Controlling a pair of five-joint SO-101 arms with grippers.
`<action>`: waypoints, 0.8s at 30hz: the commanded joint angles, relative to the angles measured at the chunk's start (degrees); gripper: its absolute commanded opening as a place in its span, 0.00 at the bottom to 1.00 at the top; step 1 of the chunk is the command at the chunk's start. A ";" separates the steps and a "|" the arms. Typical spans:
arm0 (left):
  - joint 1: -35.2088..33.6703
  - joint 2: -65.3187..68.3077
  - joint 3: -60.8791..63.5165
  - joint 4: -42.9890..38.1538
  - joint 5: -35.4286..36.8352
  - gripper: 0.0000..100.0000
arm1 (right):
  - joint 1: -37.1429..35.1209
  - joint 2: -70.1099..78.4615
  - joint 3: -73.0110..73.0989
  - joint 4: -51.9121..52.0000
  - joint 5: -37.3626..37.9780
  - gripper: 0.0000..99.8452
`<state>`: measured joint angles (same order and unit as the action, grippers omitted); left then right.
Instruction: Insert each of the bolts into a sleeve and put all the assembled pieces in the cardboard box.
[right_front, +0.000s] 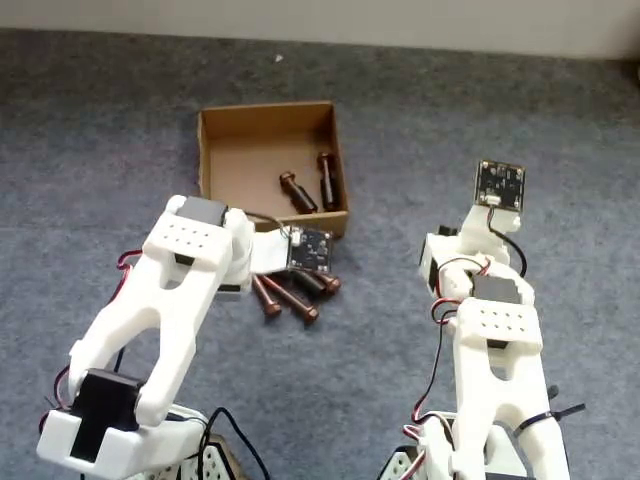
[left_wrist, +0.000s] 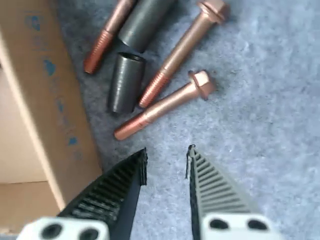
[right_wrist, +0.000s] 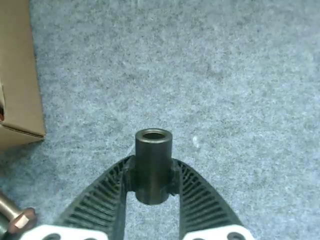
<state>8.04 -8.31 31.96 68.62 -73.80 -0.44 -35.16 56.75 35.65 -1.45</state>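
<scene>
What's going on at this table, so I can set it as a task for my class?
The right hand grips a dark sleeve over the carpet. The left hand, open, hovers just short of three loose bolts and two sleeves beside the cardboard box, which holds two pieces.

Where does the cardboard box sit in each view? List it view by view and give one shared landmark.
High view: cardboard box, open, at upper centre.
Left wrist view: its outer wall runs alongside the loose bolts and sleeves.
Right wrist view: one corner, across the carpet from the gripped sleeve.
Shared landmark: the loose bolts lying beside the box's near wall.
</scene>
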 joint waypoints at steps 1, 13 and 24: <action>3.82 -0.75 1.19 0.79 -5.27 0.16 | 0.57 -1.98 -0.75 -1.36 -0.09 0.01; 9.54 10.15 -1.63 -1.67 -5.10 0.16 | 0.57 -1.98 -0.75 -1.36 -0.09 0.01; 9.27 13.32 -9.27 -0.44 -4.84 0.15 | 0.57 -1.98 -0.75 -1.36 -0.09 0.01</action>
<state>16.57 6.55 26.59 67.82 -74.07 -0.44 -35.16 56.75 35.65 -1.45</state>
